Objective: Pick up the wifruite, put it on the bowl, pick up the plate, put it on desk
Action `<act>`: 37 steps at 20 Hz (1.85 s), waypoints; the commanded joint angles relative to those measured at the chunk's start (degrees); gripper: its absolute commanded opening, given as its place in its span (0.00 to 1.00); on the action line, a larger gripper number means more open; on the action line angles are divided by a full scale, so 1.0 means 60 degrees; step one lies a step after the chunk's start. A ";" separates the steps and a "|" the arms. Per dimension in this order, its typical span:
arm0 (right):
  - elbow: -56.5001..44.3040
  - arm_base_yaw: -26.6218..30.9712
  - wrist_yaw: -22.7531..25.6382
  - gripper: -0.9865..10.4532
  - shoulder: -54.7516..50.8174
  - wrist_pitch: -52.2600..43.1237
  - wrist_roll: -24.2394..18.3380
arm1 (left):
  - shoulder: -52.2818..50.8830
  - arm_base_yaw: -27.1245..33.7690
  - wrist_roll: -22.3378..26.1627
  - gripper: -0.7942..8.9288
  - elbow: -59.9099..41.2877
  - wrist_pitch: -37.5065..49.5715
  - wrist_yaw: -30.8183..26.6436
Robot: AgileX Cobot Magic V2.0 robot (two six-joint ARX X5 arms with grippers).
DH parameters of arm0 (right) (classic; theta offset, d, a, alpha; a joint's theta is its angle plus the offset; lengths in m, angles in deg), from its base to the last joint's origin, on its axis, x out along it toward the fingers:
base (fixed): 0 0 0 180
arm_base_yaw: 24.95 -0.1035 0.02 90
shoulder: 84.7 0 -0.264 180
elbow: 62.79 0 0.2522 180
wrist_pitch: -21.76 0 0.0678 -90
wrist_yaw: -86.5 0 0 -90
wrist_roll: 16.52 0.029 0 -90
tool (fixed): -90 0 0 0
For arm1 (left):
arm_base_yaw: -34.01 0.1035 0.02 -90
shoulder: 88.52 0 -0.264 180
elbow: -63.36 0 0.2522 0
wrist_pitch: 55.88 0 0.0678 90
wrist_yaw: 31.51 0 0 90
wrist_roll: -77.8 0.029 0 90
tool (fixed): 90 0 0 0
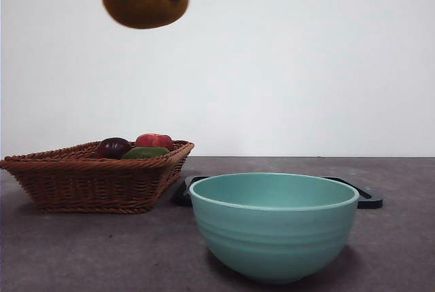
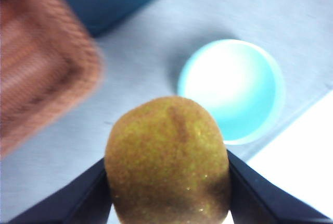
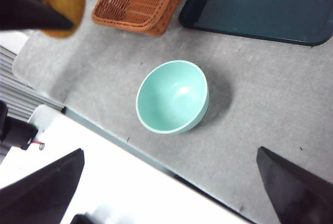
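Observation:
The wifruite (image 1: pixel 144 0), a brownish-orange oval, hangs high over the desk (image 1: pixel 102 251), left of the bowl. My left gripper (image 2: pixel 166 169) is shut on the wifruite (image 2: pixel 167 161), one black jaw on each side. The mint-green bowl (image 1: pixel 274 238) stands empty near the front of the desk, and in the left wrist view the bowl (image 2: pixel 234 88) lies below and beyond the fruit. The plate (image 1: pixel 367 200), dark, flat and rectangular, lies right behind the bowl. My right gripper (image 3: pixel 170 152) is open and high above the bowl (image 3: pixel 171 96), holding nothing.
A brown wicker basket (image 1: pixel 88 176) stands at the left with a dark purple fruit (image 1: pixel 113 147), a red one (image 1: pixel 154 140) and a green one (image 1: pixel 145 152). In the right wrist view, the desk's front edge runs close to the bowl.

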 commanded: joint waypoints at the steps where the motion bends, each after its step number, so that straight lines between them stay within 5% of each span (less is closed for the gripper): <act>1: 0.0605 -0.0029 0.0138 0.62 0.0007 0.0302 -0.0397 | 0.0124 -0.0532 -0.1195 0.27 0.0222 0.0106 0.0000; 5: 0.1424 -0.0029 0.0794 0.62 0.0007 0.0750 -0.0605 | 0.0219 -0.1202 -0.1701 0.27 0.0211 0.0663 -0.0084; 13: 0.2076 -0.0029 0.0794 0.62 0.0007 0.0747 -0.0605 | 0.1872 -0.2328 -0.2211 0.27 0.0211 0.1257 -0.1166; 23: 0.2076 -0.0029 0.0794 0.62 0.0007 0.0743 -0.0608 | 0.4543 -0.2320 -0.2401 0.27 0.0211 0.2229 -0.1169; 37: 0.2076 -0.0029 0.0794 0.62 0.0007 0.0743 -0.0634 | 0.5501 -0.2124 -0.2331 0.27 0.0211 0.2532 -0.1027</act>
